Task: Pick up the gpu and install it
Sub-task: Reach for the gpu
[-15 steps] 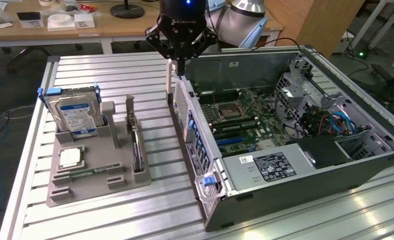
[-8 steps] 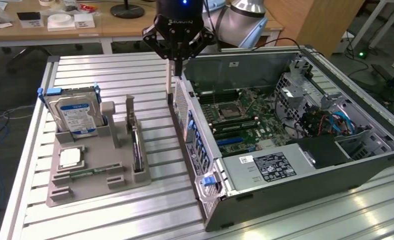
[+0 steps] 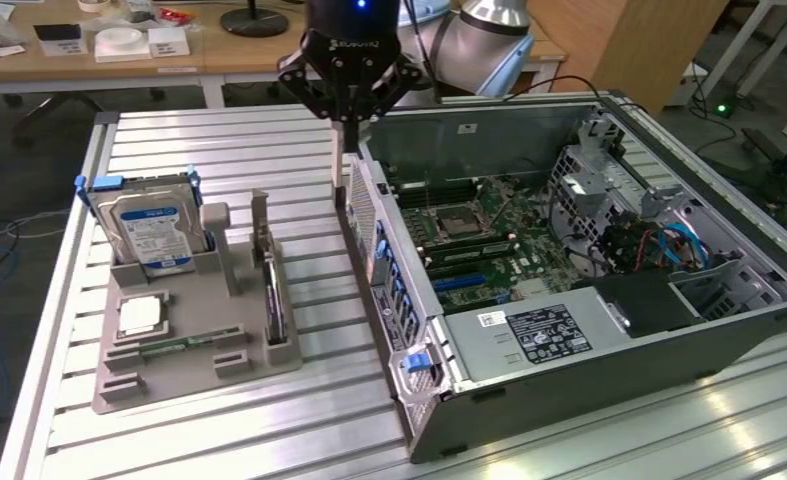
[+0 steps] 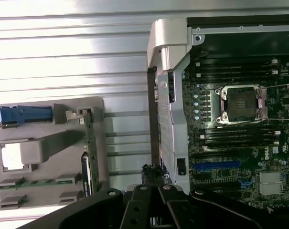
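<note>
The gpu [image 3: 272, 292] stands on its edge in a slot of the grey holder tray [image 3: 206, 370], its silver bracket at the far end. In the wrist view the gpu [image 4: 88, 151] is a thin green strip in that tray [image 4: 48, 107]. My gripper [image 3: 337, 183] hangs to the exterior view's right of the tray, above the slatted table just outside the far corner of the open computer case [image 3: 407, 330]. Its long thin fingers [image 4: 153, 95] are pressed together with nothing between them. The gripper and the gpu are apart.
The tray also holds a blue-labelled hard drive [image 3: 153, 232], a processor chip [image 3: 140, 317] and a memory stick [image 3: 180, 346]. Inside the case lie the motherboard [image 3: 480, 235] with a blue slot [image 4: 216, 166], and a power supply [image 3: 540, 335]. A cluttered desk [image 3: 126, 45] stands behind.
</note>
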`<state>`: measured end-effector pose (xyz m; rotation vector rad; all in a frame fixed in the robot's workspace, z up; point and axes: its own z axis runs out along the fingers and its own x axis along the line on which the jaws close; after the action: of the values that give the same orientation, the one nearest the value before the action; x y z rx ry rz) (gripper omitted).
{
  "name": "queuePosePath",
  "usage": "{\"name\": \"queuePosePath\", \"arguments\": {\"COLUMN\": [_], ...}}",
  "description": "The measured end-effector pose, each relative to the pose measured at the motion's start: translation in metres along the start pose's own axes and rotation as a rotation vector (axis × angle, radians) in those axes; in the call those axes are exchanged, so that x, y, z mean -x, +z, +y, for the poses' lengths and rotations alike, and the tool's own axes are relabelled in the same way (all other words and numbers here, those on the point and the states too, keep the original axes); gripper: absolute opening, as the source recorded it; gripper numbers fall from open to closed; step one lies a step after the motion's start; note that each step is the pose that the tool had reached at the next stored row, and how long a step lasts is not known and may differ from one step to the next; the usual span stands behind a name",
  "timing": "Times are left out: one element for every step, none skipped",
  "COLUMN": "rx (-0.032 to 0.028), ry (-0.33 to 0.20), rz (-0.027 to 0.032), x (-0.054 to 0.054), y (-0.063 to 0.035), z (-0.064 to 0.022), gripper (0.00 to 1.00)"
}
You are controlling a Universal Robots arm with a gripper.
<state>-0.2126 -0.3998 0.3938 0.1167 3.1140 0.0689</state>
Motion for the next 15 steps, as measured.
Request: {"name": "queuePosePath", "arguments": {"rx": [0.0000, -0.0001, 0.0000, 0.0000, 0.0000, 0.0000, -0.0001, 0.0000, 0.0000, 0.0000, 0.0000, 0.0000, 0.0000, 0.0000, 0.0000], "ry": [0.000, 0.000, 0.000, 0.000, 0.000, 0.000, 0.000, 0.000, 0.000, 0.000, 0.000, 0.000, 0.000, 0.000, 0.000], "rz": [0.0000, 0.0000, -0.0001, 0.0000, 0.0000, 0.0000, 0.0000, 0.0000, 0.0000, 0.0000, 0.0000, 0.0000, 0.0000, 0.0000, 0.0000], "x": [-0.0007, -0.0013, -0.0020, -0.0027, -0.0041, -0.0046, -0.0058, -0.0064, -0.0069, -0.0075, -0.0081, -0.0088, -0.0094, -0.0100, -0.0105], "y": [0.0000, -0.0001, -0.0001, -0.0001, -0.0001, -0.0001, -0.0002, -0.0002, -0.0002, -0.0002, -0.0002, -0.0003, -0.0003, -0.0003, -0.0003], "z": [-0.0001, -0.0002, -0.0003, -0.0004, -0.0006, -0.0007, -0.0008, -0.0009, -0.0010, -0.0011, -0.0012, -0.0013, -0.0014, -0.0015, -0.0016], "gripper": [0.11, 0.11, 0.11, 0.11, 0.11, 0.11, 0.11, 0.11, 0.11, 0.11, 0.11, 0.11, 0.11, 0.11, 0.11]}}
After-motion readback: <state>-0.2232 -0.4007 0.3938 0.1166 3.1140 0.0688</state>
